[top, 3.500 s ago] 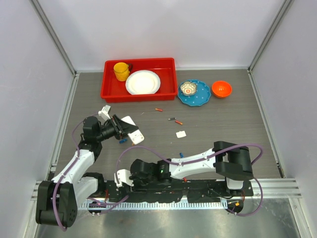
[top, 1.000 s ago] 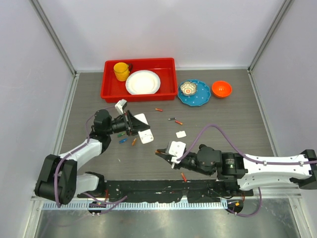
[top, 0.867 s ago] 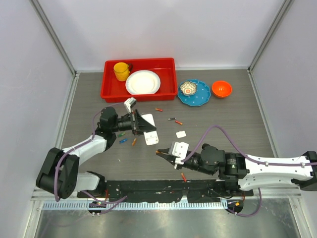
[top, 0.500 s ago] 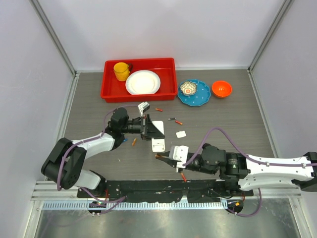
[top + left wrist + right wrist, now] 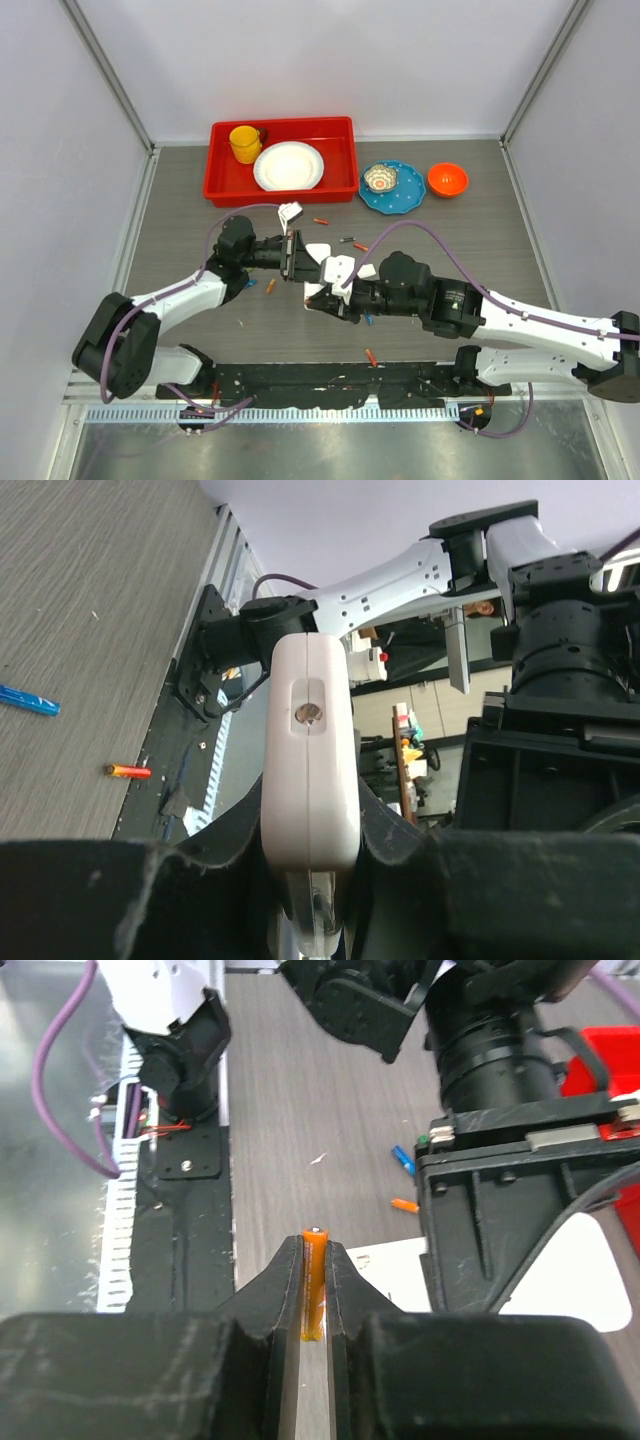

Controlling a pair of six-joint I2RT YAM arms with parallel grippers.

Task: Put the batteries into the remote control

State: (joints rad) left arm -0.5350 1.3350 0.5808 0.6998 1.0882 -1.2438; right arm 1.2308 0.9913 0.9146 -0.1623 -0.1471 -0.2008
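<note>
We see left pincer (image 5: 308,855) clamping the remote control (image 5: 308,745), right pincer (image 5: 313,1260) pinching an orange battery (image 5: 314,1295) near its 6 o'clock

Overhead view down onto table (image 5: 480,230), wrist views close along jaws, sharing that surface

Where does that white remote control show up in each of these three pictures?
Top external: the remote control is mid-table, in the left gripper.
Left wrist: centre, end-on between the fingers.
Right wrist: white slab lower right, beyond the right gripper and its orange battery.
Shared landmark: the black left gripper clamping it.
</note>
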